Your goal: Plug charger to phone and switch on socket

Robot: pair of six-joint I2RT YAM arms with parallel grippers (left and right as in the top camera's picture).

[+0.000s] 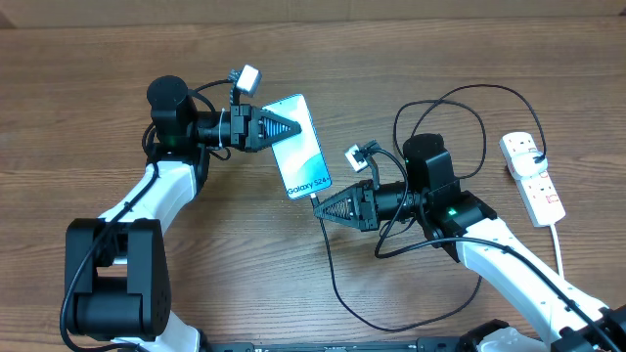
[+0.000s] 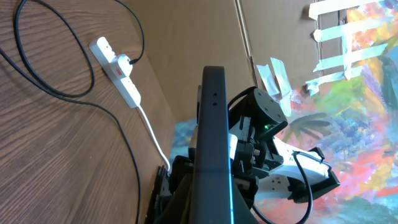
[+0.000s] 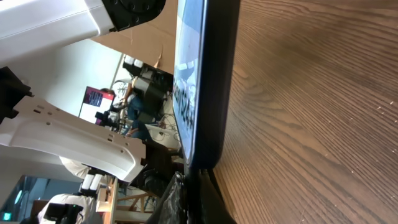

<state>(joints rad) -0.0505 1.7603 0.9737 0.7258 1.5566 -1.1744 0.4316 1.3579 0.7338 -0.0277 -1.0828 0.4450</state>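
High above the wooden table (image 1: 469,39) the left gripper (image 1: 291,127) is clamped on the phone (image 1: 301,147) at its end away from the lettering; its wrist camera sees the phone edge-on. The right gripper (image 1: 319,205) sits at the phone's lettered end, jaws narrow around the tip of the charger (image 1: 330,269) (whether the tip is seated in the port cannot be told). Well to the right of the phone lies the white power strip (image 1: 531,176). The charger's black cable loops from the phone's lettered end across to it.
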